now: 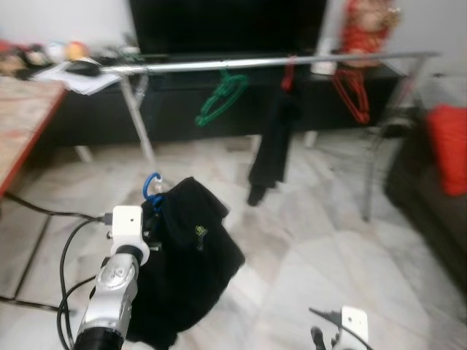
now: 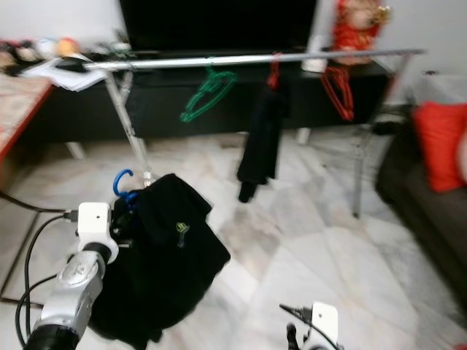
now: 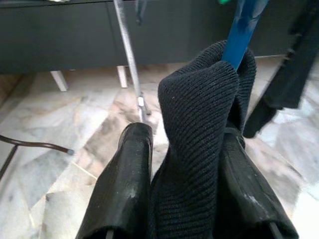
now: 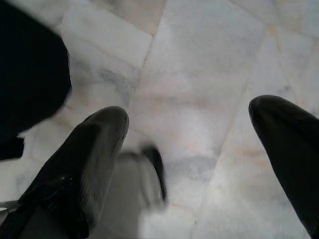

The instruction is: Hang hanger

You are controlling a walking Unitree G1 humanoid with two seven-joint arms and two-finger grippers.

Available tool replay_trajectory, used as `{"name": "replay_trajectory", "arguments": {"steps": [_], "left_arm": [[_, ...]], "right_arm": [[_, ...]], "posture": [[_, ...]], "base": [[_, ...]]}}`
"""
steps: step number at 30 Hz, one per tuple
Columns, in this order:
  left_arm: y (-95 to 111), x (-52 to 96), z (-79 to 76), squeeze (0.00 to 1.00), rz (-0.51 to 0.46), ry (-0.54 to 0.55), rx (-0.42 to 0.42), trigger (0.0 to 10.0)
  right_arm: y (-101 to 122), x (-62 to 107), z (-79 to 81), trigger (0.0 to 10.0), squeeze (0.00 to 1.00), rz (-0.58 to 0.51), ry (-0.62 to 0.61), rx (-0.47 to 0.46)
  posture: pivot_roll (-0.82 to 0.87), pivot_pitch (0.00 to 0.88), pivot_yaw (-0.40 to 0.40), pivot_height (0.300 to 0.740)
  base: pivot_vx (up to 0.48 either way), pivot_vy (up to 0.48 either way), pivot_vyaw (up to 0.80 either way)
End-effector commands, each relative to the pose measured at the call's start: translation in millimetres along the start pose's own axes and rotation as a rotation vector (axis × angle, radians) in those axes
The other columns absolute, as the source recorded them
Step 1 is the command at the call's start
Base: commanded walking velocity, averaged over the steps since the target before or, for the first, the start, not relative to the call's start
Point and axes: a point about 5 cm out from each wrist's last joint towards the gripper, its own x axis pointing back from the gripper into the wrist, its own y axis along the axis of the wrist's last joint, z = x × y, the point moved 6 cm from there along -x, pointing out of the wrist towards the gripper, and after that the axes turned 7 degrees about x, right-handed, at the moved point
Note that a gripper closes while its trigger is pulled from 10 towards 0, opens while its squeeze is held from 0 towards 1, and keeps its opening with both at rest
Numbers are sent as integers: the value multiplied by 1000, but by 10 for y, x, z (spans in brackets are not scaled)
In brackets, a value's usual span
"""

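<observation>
Marble floor [image 1: 314, 240] beneath; left pincer [image 3: 187, 149] grips blue hanger [image 1: 151, 187] with black garment [image 1: 190, 255].

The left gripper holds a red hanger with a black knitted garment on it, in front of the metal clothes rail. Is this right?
Not quite: the hanger is blue, as the left eye view shows. The left gripper is shut on it through the black knitted garment, in front of the metal clothes rail.

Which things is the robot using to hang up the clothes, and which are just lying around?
For the job:
- blue hanger with the black garment on it
- left gripper, shut on that garment
- silver rail

Just there:
- green hanger
- red hanger
- black clothing already hung
- red cushion
- right gripper, open, low over the floor
</observation>
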Motion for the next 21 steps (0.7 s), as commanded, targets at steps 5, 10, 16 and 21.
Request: {"name": "replay_trajectory", "arguments": {"steps": [5,10,16,21], "left_arm": [[93,-36,-107,0,-32,-23,-17,10000],[47,-37,-119,0,-13,-21,-34,10000],[-72,-9,5,0,28,53,-83,10000],[-192,63,351,0,90,254,-99,10000]], "right_arm": [[-17,4,-67,10000,0,9,-14,2],[-23,1,-1,10000,0,11,3,-16],[-20,0,4,10000,0,11,0,-22],[-14,2,-60,10000,0,11,-9,-20]], "posture": [[-100,0,-15,740],[-100,0,-15,740],[-100,0,-16,740],[-100,0,-17,740]], "base": [[410,0,698],[207,0,100],[0,0,0],[0,0,0]]}}
